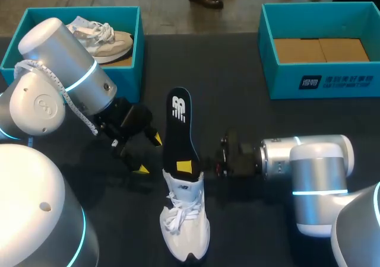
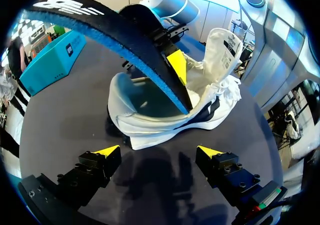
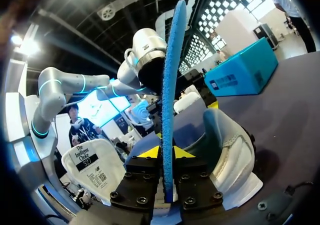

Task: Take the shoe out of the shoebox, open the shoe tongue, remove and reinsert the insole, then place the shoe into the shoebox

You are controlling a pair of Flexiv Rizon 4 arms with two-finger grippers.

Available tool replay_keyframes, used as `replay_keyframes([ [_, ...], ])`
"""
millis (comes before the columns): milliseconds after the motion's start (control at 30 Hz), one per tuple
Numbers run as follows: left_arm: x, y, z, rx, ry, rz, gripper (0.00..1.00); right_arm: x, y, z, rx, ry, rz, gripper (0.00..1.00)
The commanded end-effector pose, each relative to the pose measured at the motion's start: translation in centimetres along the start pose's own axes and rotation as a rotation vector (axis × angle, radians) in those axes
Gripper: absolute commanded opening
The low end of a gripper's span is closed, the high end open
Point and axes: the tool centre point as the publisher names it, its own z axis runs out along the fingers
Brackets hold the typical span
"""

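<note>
A white sneaker (image 1: 184,219) (image 2: 165,115) (image 3: 227,140) lies on the dark table with its tongue (image 3: 95,165) folded out. A black insole with a blue underside (image 1: 178,130) (image 2: 115,40) (image 3: 172,85) stands slanted, its lower end in the shoe's opening. My right gripper (image 1: 187,166) (image 3: 166,152) comes in from the right and is shut on the insole's lower part, one yellow tip against each face. My left gripper (image 1: 148,154) (image 2: 157,152) hangs open just left of the shoe's heel, holding nothing.
A teal shoebox (image 1: 77,12) at the back left holds another pale sneaker (image 1: 104,38). A second teal shoebox (image 1: 320,77) at the back right shows only its cardboard bottom. My left arm's big joints (image 1: 59,71) fill the left side.
</note>
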Motion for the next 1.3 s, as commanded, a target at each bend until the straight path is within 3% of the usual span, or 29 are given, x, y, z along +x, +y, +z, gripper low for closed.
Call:
replay_keyframes([
  [33,0.0,0.0,0.0,-0.002,-0.001,0.0,1.0,0.1,0.3,0.1,0.009,-0.005,0.0,0.22],
  [400,0.0,0.0,0.0,-0.002,-0.001,0.0,1.0,-0.3,1.9,0.3,0.029,-0.002,-0.023,0.31],
  [767,0.0,0.0,0.0,-0.002,-0.001,0.0,1.0,-0.4,3.0,0.5,0.049,0.002,-0.042,0.3],
  [867,0.0,0.0,0.0,-0.002,-0.001,0.0,1.0,-0.4,3.2,0.6,0.052,0.002,-0.045,0.22],
  [933,0.0,0.0,0.0,-0.002,-0.001,0.0,1.0,-0.4,3.4,0.6,0.053,0.002,-0.047,0.0],
  [1300,0.0,0.0,0.0,-0.002,-0.001,0.0,1.0,-0.6,2.6,0.8,0.066,-0.026,-0.016,0.0],
])
